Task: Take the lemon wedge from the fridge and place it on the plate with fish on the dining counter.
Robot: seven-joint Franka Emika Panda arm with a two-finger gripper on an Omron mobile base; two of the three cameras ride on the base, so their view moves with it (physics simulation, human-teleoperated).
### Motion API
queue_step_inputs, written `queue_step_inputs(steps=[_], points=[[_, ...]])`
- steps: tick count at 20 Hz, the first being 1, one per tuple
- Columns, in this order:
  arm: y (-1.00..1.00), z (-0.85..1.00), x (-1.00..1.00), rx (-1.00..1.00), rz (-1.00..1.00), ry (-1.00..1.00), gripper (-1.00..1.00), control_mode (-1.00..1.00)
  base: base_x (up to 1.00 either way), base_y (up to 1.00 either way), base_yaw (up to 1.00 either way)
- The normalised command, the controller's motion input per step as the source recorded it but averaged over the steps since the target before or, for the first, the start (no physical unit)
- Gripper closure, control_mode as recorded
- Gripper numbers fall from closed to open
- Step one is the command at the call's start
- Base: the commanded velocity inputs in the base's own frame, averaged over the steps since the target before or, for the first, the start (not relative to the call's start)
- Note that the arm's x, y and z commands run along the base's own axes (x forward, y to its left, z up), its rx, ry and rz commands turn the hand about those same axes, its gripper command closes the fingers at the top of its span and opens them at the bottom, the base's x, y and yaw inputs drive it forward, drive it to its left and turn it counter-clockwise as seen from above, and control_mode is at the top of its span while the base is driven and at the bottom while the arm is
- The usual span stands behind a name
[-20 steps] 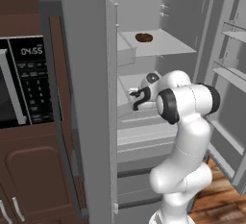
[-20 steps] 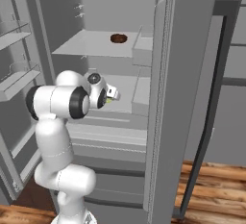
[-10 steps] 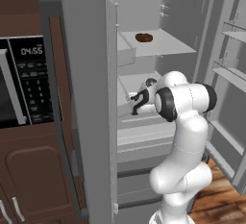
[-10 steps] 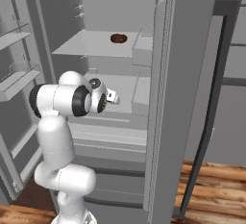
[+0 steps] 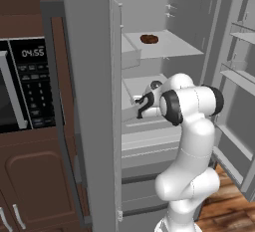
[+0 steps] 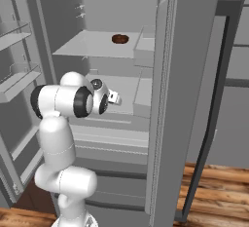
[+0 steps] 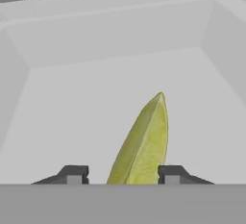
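While the hand [image 7: 123,175] reaches onto the fridge [image 5: 94,101] shelf, its half-closed fingers [image 7: 73,174] flank the lemon wedge [image 7: 143,146]; whether they grip is unclear

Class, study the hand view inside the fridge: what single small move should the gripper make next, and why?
Probably finish closing on the lemon wedge. It lies on the white fridge shelf between the gripper fingertips, with a gap on the left side, so it may not yet be held firmly enough to lift.

Brown cabinetry [image 5: 30,176], wooden floor [image 6: 214,192]
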Motion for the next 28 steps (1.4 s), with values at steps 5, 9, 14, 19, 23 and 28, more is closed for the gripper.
queue_step_inputs(steps=[5, 9, 14, 19, 23, 28], points=[[0.0, 0.0, 0.0, 0.0, 0.0, 0.0, 1.0, -1.0, 0.0, 0.0, 0.0], [0.0, 0.0, 0.0, 0.0, 0.0, 0.0, 1.0, -1.0, 0.0, 0.0, 0.0], [0.0, 0.55, -0.46, 0.0, 0.0, -0.11, 1.0, -1.0, 0.0, 0.0, 0.0], [0.0, 0.98, -0.88, 0.03, -0.03, 0.11, 1.0, -1.0, 0.0, 0.0, 0.0], [0.0, 1.0, -1.0, 0.05, -0.05, 0.3, 1.0, -1.0, 0.0, 0.0, 0.0], [0.0, 0.94, -1.0, 0.06, -0.07, 0.47, 1.0, -1.0, 0.0, 0.0, 0.0]])
